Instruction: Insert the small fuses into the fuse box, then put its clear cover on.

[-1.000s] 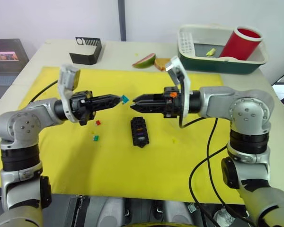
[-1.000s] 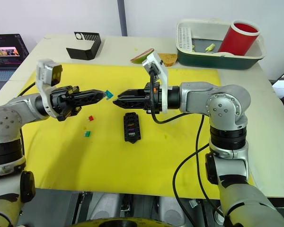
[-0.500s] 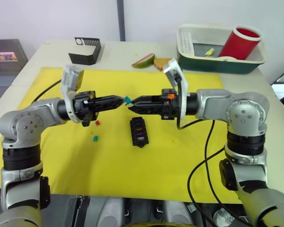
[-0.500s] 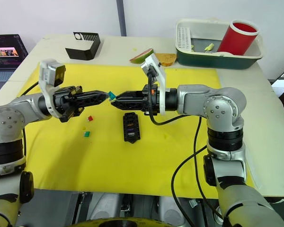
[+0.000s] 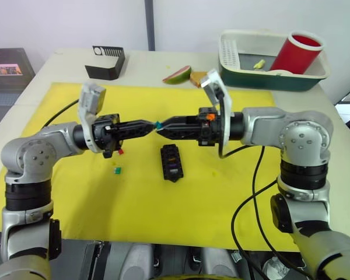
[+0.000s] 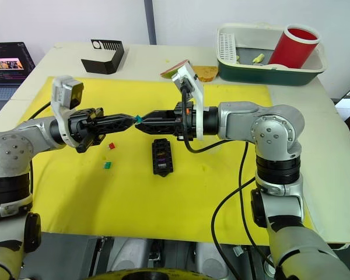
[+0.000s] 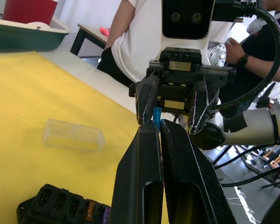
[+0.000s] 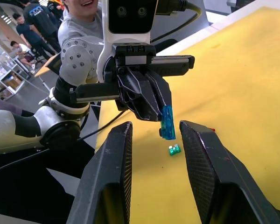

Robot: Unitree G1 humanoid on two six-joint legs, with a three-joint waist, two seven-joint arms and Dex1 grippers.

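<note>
The left gripper (image 5: 153, 123) hangs above the yellow mat (image 5: 210, 192) with its fingers pinched on a small blue fuse (image 8: 167, 122), and a red fuse (image 5: 121, 151) and a green fuse (image 5: 117, 170) lie on the mat below and behind its tip. Tip to tip with it, the right gripper (image 5: 161, 125) has its fingers spread, one on each side of the held blue fuse. The fuse box (image 5: 172, 163) lies on the mat just below the two tips, and the clear cover (image 7: 73, 135) rests flat on the mat beyond it, under the right arm.

We see: yellow mat (image 5: 221, 192), red cup (image 5: 296, 52) in green-white bin (image 5: 268, 79), black slotted holder (image 5: 107, 62), fruit slice (image 5: 178, 74), laptop (image 6: 9, 63) off table's edge.
</note>
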